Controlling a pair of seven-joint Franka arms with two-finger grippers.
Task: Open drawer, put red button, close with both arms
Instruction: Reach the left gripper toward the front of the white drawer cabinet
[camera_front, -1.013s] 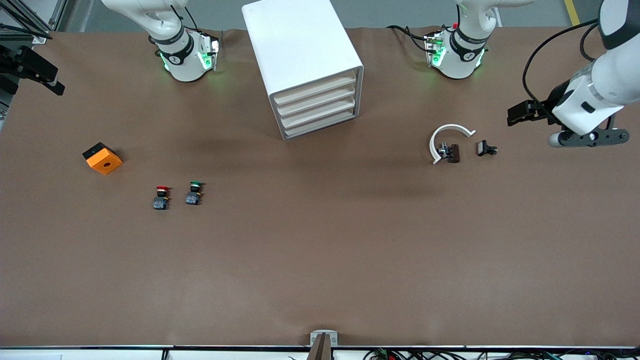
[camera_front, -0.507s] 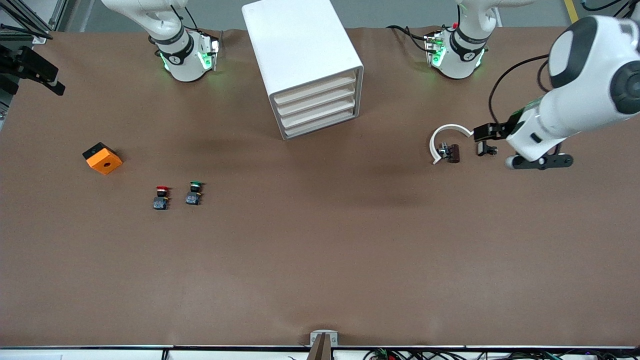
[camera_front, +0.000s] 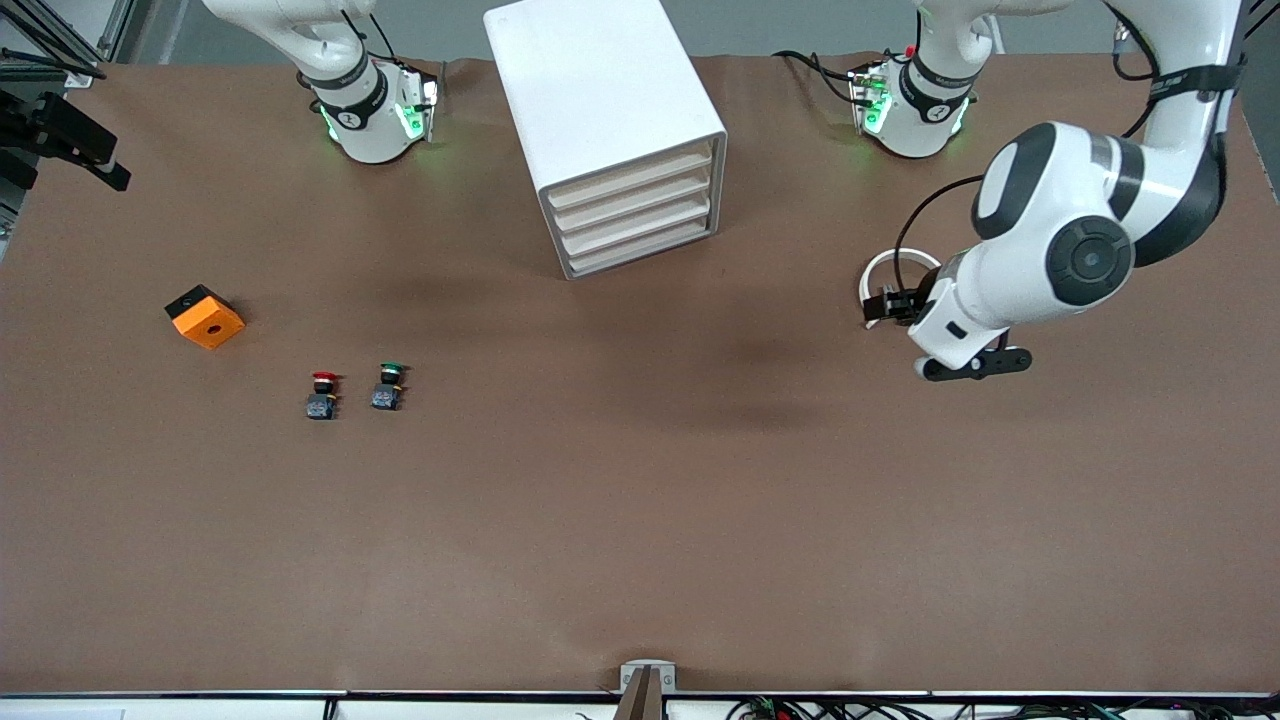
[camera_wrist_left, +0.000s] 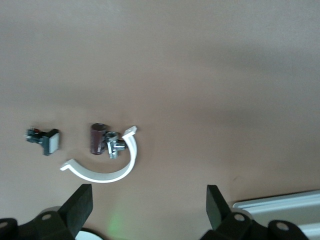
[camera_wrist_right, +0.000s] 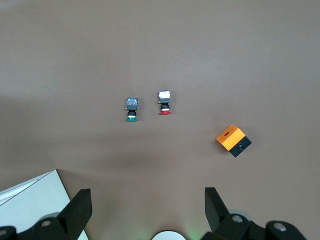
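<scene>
The white cabinet (camera_front: 600, 90) stands at the middle, between the arm bases. Its uppermost drawer (camera_front: 632, 172) is shut, flush with the three below it. The red button (camera_front: 322, 392) stands on the table toward the right arm's end, beside the green-capped button (camera_front: 388, 384); it also shows in the right wrist view (camera_wrist_right: 164, 102). My left gripper (camera_front: 890, 305) is open and empty, up over the white ring clip (camera_front: 893, 262); its wrist view (camera_wrist_left: 146, 210) shows spread fingers. My right gripper (camera_wrist_right: 145, 210) is open and empty, high above the table, at the top-left edge of the front view.
An orange block (camera_front: 204, 316) lies toward the right arm's end of the table, farther from the front camera than the buttons. Inside the ring clip (camera_wrist_left: 107, 167) lies a brown part (camera_wrist_left: 97, 140), with a small black part (camera_wrist_left: 45, 140) beside it.
My left arm has swung in from the table's end toward the cabinet and now hangs over the ring clip. Nothing on the table has moved.
</scene>
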